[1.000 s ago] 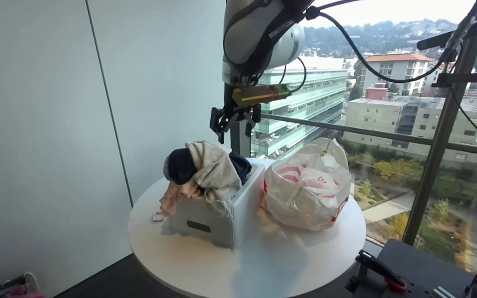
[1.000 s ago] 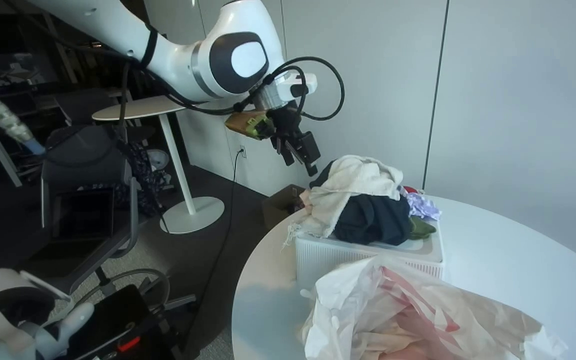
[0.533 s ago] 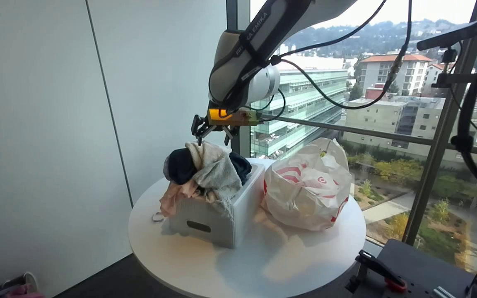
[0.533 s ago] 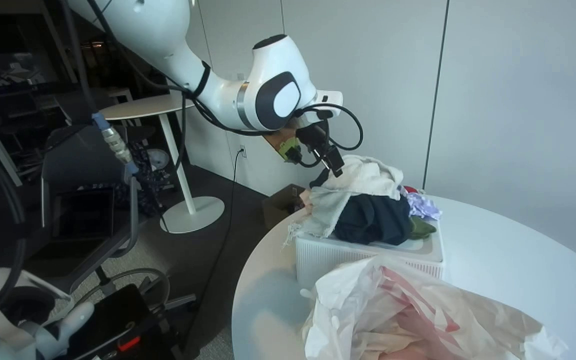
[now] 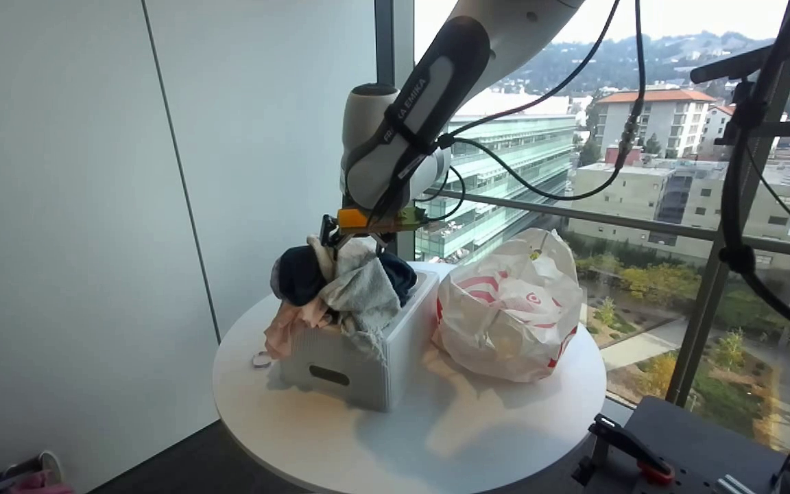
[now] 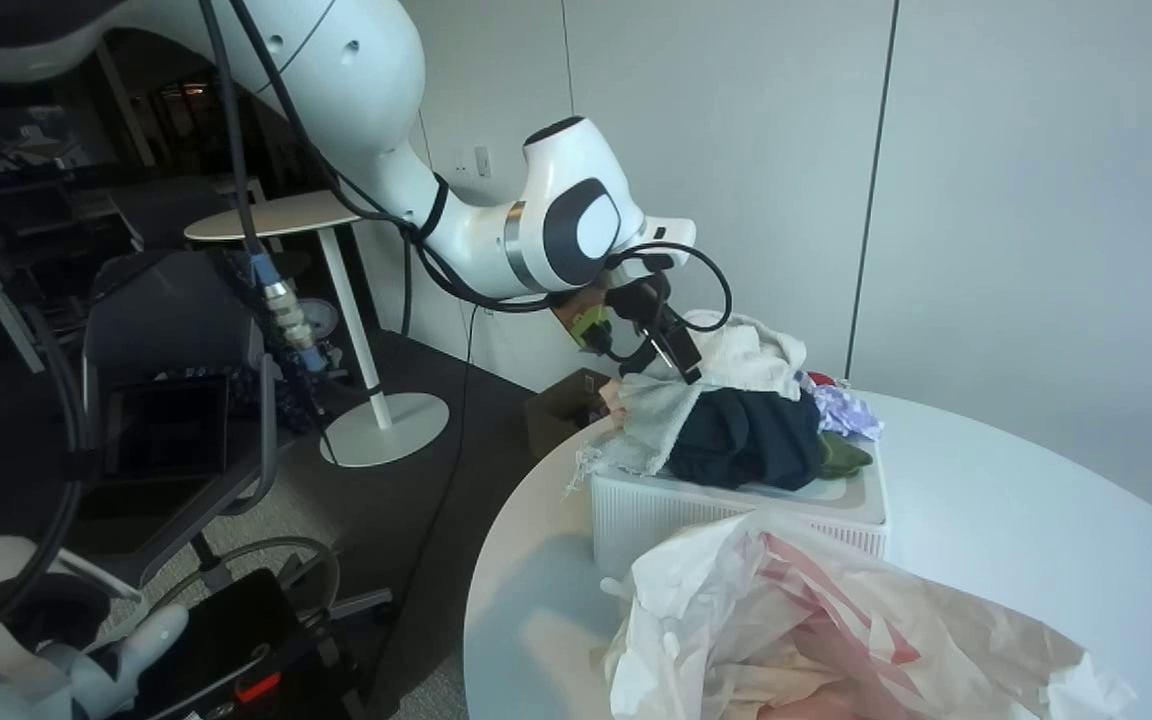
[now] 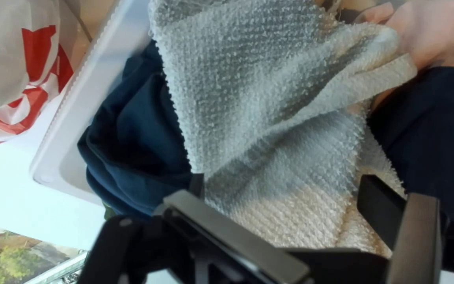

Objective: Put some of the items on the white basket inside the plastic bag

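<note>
One pale towel [image 7: 266, 118], piled atop white basket [image 5: 409, 336], under pincer [image 7: 284, 191], fingers [image 7: 380, 209] spread wide; contact unclear.

Bag [image 6: 946, 610] cut off, basket [image 6: 651, 520] partly hidden

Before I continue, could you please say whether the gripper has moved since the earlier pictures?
Yes, in both exterior views the gripper has descended toward the white basket.

In the background you have a round white pedestal table [image 6: 298, 214], a brown cardboard box [image 6: 560, 412] and a dark grey chair [image 6: 171, 320].
</note>
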Robot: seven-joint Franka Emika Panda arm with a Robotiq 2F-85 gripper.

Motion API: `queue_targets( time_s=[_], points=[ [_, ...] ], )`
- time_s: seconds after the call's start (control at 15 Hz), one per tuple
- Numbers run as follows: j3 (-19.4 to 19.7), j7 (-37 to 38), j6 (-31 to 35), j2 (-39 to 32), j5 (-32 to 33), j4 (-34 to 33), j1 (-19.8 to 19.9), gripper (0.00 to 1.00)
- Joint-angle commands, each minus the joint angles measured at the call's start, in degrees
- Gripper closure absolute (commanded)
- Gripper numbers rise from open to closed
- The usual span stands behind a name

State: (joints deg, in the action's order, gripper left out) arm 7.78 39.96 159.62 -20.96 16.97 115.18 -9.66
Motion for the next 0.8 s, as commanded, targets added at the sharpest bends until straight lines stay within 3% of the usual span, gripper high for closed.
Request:
queue_targets(
  time_s=[0.0, 0.13, 0.27, 0.73],
  points=[
    [3.08, 2.09, -1.66, -3.23, 0.65, -3.41, -3.19, 0.00],
    [3.30, 1.66, -1.98, -4.23, -0.05, -3.83, -3.59, 0.00],
    [2.83, 0.71, -1.89, -4.53, -1.24, -3.77, -3.30, 0.26],
    [3.28, 0.81, -2.05, -3.04, -1.87, -2.26, -3.29, 0.79]
  ],
)
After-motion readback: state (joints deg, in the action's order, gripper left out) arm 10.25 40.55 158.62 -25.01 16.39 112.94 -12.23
